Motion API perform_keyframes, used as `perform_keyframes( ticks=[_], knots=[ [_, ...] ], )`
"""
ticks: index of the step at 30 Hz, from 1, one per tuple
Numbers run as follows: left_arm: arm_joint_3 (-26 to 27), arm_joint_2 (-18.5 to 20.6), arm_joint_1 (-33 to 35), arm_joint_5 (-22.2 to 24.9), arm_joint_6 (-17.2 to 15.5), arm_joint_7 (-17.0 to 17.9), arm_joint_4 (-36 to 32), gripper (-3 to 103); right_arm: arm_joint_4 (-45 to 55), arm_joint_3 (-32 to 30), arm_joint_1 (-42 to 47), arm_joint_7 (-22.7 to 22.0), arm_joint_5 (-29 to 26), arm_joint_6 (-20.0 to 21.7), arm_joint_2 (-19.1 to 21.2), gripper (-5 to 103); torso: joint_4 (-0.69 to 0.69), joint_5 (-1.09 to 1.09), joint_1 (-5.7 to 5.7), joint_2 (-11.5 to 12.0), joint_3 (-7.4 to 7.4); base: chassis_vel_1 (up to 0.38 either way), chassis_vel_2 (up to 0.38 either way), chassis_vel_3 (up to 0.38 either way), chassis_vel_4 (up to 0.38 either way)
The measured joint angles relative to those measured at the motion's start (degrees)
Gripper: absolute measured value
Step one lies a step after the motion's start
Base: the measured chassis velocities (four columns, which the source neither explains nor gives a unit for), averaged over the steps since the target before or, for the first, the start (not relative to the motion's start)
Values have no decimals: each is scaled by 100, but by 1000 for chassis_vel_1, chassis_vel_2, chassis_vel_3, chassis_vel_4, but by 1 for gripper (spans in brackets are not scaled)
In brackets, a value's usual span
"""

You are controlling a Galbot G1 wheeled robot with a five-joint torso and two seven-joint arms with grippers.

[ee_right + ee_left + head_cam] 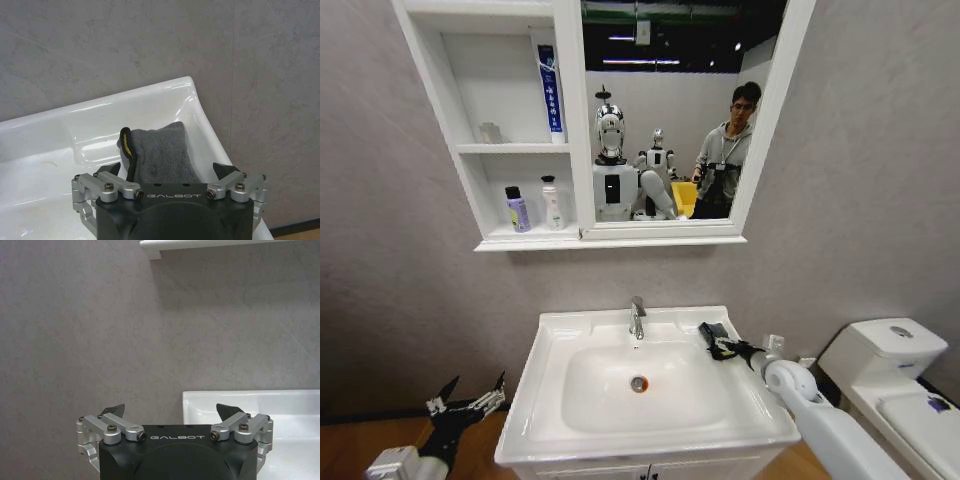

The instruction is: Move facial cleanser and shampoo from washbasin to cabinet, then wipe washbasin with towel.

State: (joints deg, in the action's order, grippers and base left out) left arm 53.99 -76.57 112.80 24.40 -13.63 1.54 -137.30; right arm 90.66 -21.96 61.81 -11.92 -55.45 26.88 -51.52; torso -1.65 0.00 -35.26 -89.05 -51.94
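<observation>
The towel, a grey cloth with a yellow strip, lies on the back right corner of the washbasin, and shows dark from the head view. My right gripper is open, its fingers straddling the towel's near end. On the cabinet, a white and blue tube, the facial cleanser, stands in the upper cubby. A purple bottle and a white bottle stand in the lower cubby; which one is the shampoo I cannot tell. My left gripper hangs open, low beside the washbasin's left edge.
A chrome tap rises at the basin's back, and the orange-ringed drain sits in the bowl. A white toilet stands close on the right. The mirror hangs beside the cabinet, with grey wall behind everything.
</observation>
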Motion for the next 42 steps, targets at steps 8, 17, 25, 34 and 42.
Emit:
perform_keyframes(
  ticks=[8, 17, 25, 34, 42],
  knots=[
    [0, 0, 0, 0, 0, 0, 0, 100, -226, 171, -106, 136, 82, -25, -1, 88, 0, 0, 0, 0, 0, 0, 0, 0, 0],
    [0, 0, 0, 0, 0, 0, 0, 100, -243, 223, -183, 192, 126, -52, 32, 45, 0, 0, 0, 0, 0, 0, 0, 0, 0],
    [0, 0, 0, 0, 0, 0, 0, 100, -146, 234, -211, 151, 98, -49, 38, 18, 0, 0, 0, 0, 0, 0, 0, 0, 0],
    [0, 0, 0, 0, 0, 0, 0, 100, 683, -43, 102, -1, -146, 13, 110, 3, -1, 1, 0, 0, 0, 0, 0, 0, 0],
    [0, 0, 0, 0, 0, 0, 0, 100, 1855, 128, 569, -329, -384, 98, 73, 3, -1, -1, 0, 0, 0, 0, 0, 0, 0]
  ],
)
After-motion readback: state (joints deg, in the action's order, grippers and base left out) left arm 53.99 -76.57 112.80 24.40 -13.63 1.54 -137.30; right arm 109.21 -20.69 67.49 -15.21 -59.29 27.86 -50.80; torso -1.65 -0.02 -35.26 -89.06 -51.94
